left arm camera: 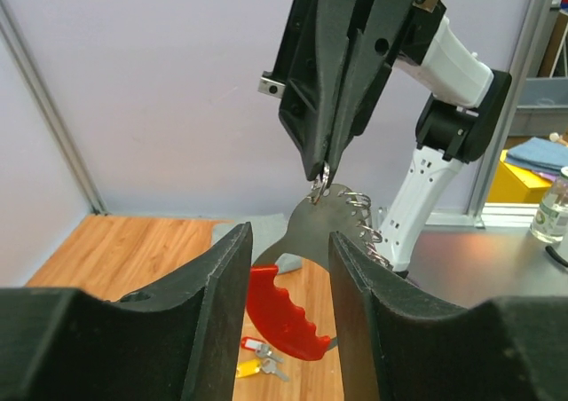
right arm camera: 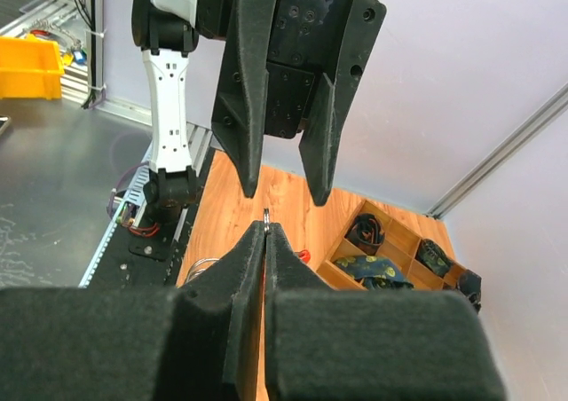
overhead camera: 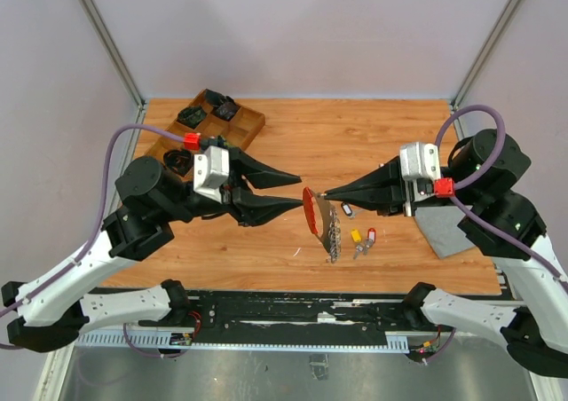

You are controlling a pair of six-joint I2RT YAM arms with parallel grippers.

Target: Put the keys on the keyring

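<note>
**Keyring** [overhead camera: 332, 234], one. A silvery, glittery plate with wire coils along one edge and a curved red grip. It hangs on edge over the middle of the bench [overhead camera: 373, 144], and its lower end is well clear of the wood. I judge it stiff, fairly light and smooth-faced, so likely to swing or twist from a single pinch. The ribbed red grip or the flat of the plate looks like the surest second hold.

**Right fingers** [overhead camera: 333, 191], one pair. Clenched on the small wire loop at the keyring's top, carrying it.

**Left fingers** [overhead camera: 280, 204], one pair. Partly open, tips just short of the plate and grasping nothing.

**Keys** [overhead camera: 362, 239], two certain. One yellow-headed and one red-headed, lying together flat on the bench below the keyring. They look thin, stiff, light and prone to skate, so best taken by the plastic head.

**Dark-headed piece** [overhead camera: 346, 210], one. It lies under the right fingers and is too small to tell whether it is a key.

**Grey pad** [overhead camera: 444, 231], one, at the right edge.

**Wooden tray** [overhead camera: 248, 126], one, at the far left, with dark items in its compartments.
</note>
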